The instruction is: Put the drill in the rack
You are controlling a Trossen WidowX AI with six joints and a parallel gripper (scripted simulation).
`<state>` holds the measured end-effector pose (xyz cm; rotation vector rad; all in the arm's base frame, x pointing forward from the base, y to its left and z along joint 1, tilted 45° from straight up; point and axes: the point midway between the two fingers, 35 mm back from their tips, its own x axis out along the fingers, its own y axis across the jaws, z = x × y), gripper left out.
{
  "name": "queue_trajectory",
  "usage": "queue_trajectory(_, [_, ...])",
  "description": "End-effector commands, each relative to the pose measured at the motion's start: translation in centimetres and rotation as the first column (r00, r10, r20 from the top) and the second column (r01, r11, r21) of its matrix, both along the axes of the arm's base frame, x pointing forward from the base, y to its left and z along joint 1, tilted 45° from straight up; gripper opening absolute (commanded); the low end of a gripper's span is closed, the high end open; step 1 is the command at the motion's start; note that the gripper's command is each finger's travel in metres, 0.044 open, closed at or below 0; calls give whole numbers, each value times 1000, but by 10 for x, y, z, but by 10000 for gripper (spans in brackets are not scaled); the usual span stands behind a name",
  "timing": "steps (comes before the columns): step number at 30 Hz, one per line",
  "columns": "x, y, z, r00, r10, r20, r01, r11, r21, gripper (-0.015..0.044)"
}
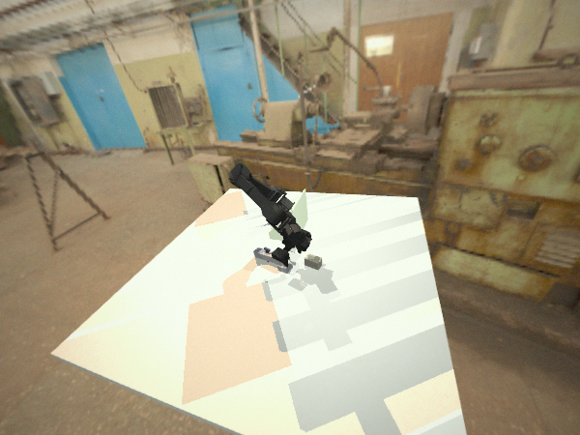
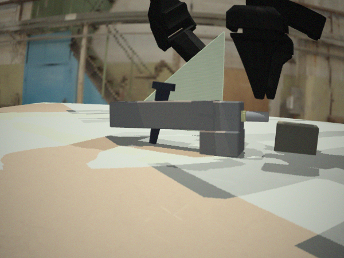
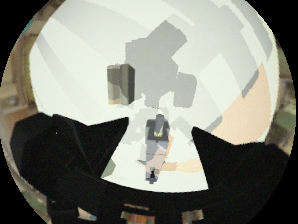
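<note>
A grey holder [image 1: 263, 259] [image 2: 178, 114] [image 3: 156, 146] lies level, raised on a foot block at its drill end. The dark T-headed key [image 2: 163, 92] [image 3: 152, 175] stands through it, tilted, with its head above the top and its tip below the underside. The drill [image 2: 258, 116] [image 3: 159, 121] pokes out of the holder's end as a short grey rod with a yellowish collar. My gripper [image 2: 265, 96] [image 3: 161, 125] is open and empty. Its fingertips are above the drill's exposed end, one to each side in the wrist view. A dark grooved block [image 1: 313, 261] [image 2: 296, 139] [image 3: 121, 84], apparently the rack, sits beyond the drill's end.
A pale green triangular panel [image 1: 301, 209] [image 2: 200, 77] stands upright behind the holder. The arm [image 1: 263, 199] reaches in past it from the back left. Shadows and coloured patches cover the table [image 1: 367, 271].
</note>
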<state>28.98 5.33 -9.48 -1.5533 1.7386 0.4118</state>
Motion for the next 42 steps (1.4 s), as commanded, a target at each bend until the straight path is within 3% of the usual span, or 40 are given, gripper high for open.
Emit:
queue_trajectory(1, [1,2,-11,997,50,-53,-50,999,4,440])
queue_trajectory(42, [-1,-37,-34,997,50,-54,-50,999,3,440])
